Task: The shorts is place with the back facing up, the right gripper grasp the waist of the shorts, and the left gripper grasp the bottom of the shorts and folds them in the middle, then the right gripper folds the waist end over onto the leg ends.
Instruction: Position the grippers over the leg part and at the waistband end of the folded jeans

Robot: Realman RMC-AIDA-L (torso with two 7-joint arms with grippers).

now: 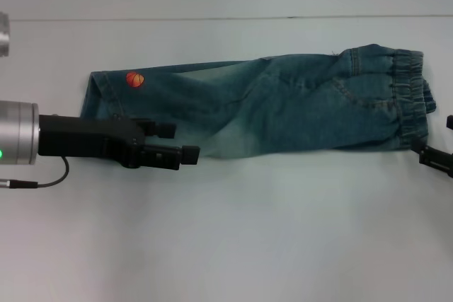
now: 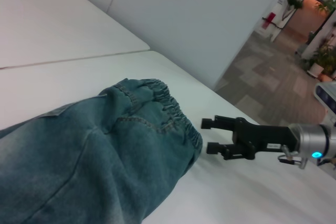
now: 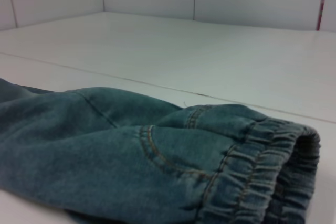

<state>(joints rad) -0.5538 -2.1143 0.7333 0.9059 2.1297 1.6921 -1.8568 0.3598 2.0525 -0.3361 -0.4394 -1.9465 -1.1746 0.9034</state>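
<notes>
The shorts [image 1: 283,107] lie between left hand [image 1: 177,143] and right hand [image 1: 440,148].

bare table [image 1: 233,245] around shorts [image 1: 283,107]

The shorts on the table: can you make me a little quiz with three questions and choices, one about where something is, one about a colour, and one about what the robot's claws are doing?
1. Where is the waist of the shorts?
A. on the robot's right
B. on the robot's left
C. hanging off the table

2. What colour is the small patch near the leg ends?
A. green
B. orange
C. purple

3. What is the left gripper doing?
A. lifting the shorts high
B. open, at the shorts' near edge
C. clamped on the waist

Answers: 1 A, the ruffled band lies beside the right gripper. 2 B, the head view shows it orange. 3 B, its fingers are apart and the denim lies flat.
</notes>
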